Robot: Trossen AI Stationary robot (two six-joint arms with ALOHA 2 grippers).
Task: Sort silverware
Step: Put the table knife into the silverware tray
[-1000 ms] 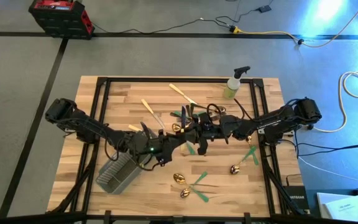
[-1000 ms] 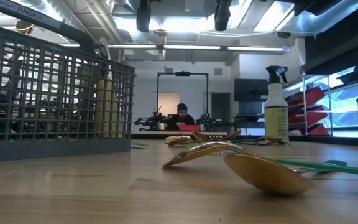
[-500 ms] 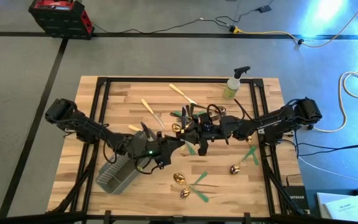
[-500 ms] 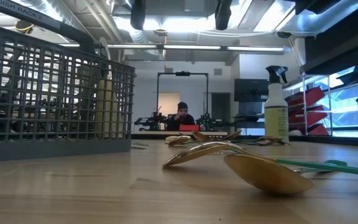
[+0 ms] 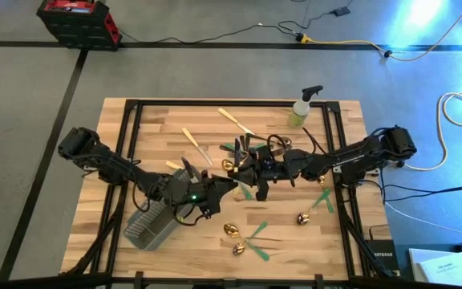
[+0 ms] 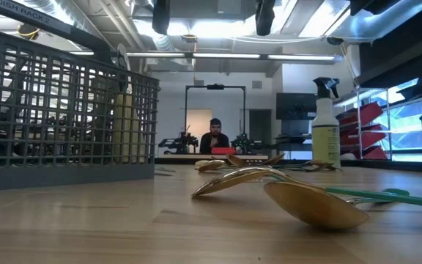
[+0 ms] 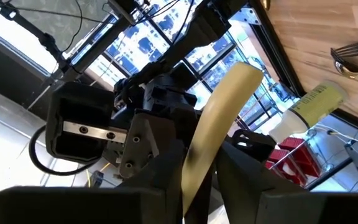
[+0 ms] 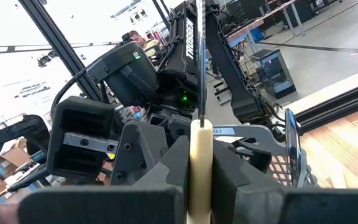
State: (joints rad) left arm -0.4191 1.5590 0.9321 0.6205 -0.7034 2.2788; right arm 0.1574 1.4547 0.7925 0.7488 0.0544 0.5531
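One wire caddy (image 5: pixel 152 224), one spray bottle (image 5: pixel 301 109), two arms — silverware uncountable

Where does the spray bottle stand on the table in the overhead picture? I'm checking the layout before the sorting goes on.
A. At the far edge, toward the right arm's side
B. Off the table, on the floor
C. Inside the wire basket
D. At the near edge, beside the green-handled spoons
A: in the high view the spray bottle stands upright at the table's far edge on the right arm's side, well away from the wire basket.
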